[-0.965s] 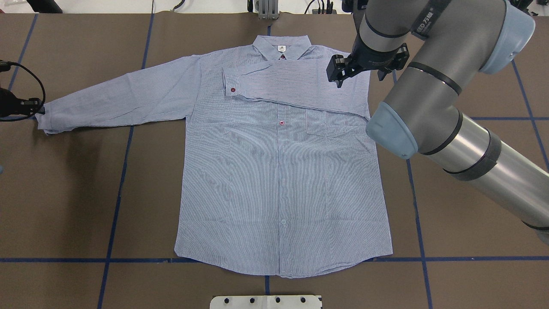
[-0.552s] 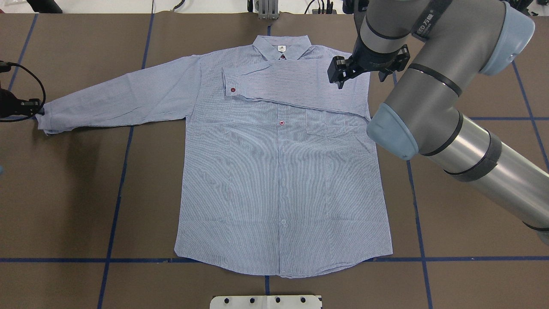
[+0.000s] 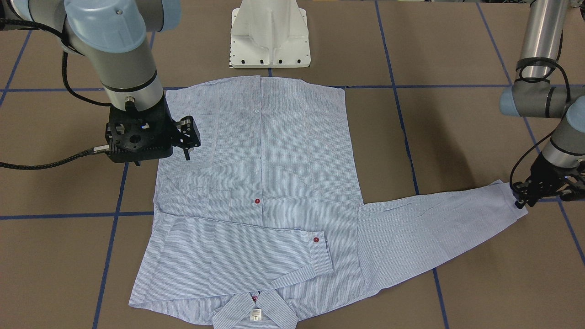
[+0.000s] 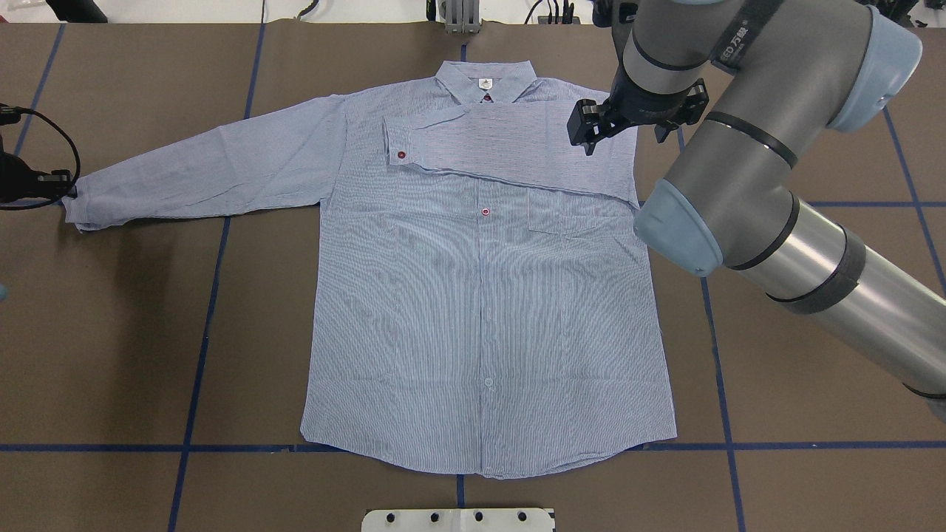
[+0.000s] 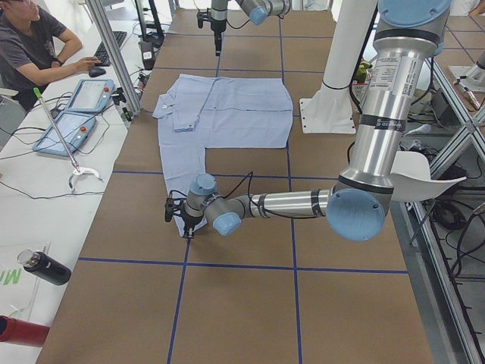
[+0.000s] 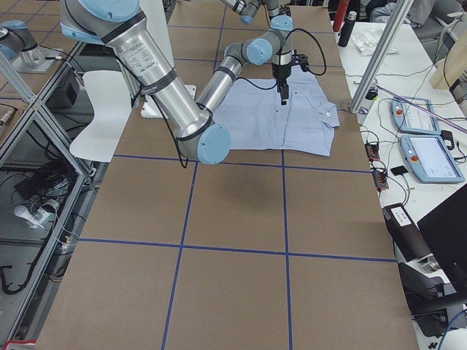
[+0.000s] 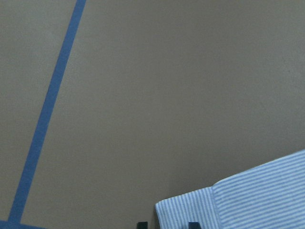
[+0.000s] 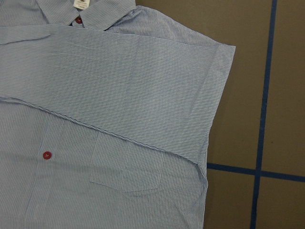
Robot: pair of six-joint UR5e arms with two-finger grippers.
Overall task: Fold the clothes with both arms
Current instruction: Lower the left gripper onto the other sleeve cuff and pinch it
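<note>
The light blue striped shirt (image 4: 480,310) lies flat, front up, collar toward the far edge. Its right sleeve (image 4: 502,144) is folded across the chest, and my right wrist view looks down on that fold (image 8: 119,95). My right gripper (image 4: 624,140) hovers open above the shirt's right shoulder (image 3: 162,160), holding nothing. The left sleeve (image 4: 222,166) stretches straight out. My left gripper (image 3: 521,201) is at its cuff (image 7: 248,200). In the left wrist view its two fingertips (image 7: 141,224) show a gap, with the cuff's edge between them.
The brown table (image 4: 111,332) carries a grid of blue tape lines (image 4: 199,355). The white pedestal base (image 3: 269,41) stands near the hem. Beyond the far edge, a person (image 5: 30,38) sits at a desk with pendants (image 5: 76,114) and a bottle (image 5: 45,269).
My right gripper has hardly moved, above the folded sleeve. The left gripper has shifted very little at the cuff. The shirt has not moved.
</note>
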